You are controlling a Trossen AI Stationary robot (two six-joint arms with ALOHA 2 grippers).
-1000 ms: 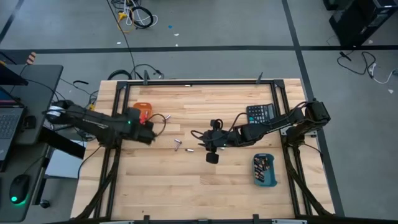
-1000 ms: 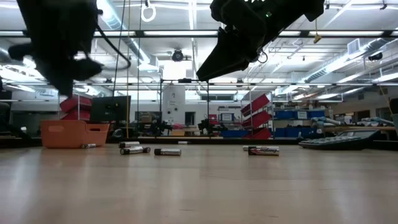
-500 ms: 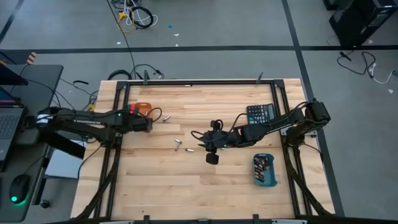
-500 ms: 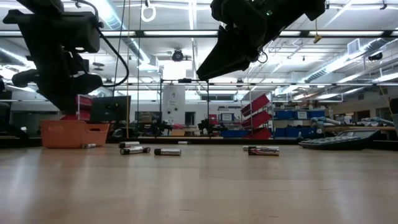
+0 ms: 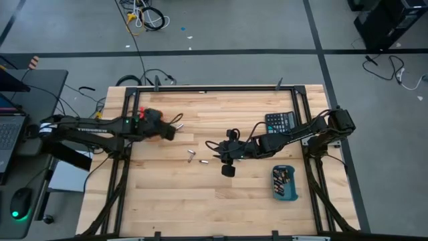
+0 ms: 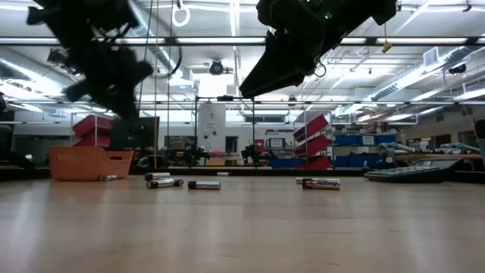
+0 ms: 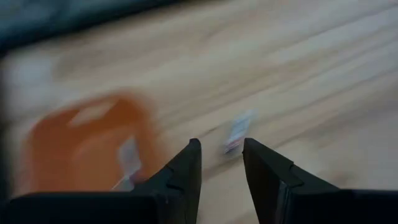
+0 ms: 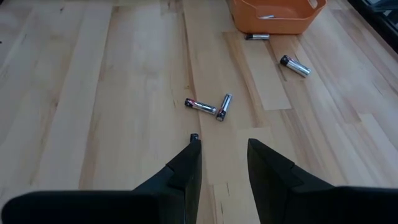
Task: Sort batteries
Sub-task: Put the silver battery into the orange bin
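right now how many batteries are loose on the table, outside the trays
7 batteries: one beside the orange tray, one just off it, two close together mid-table, one at the right gripper, and two under the right arm. More may be hidden.

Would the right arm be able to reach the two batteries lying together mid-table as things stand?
Probably yes: the right gripper hangs open just short of the two batteries, with another loose battery between, and the left gripper is off by the orange tray.
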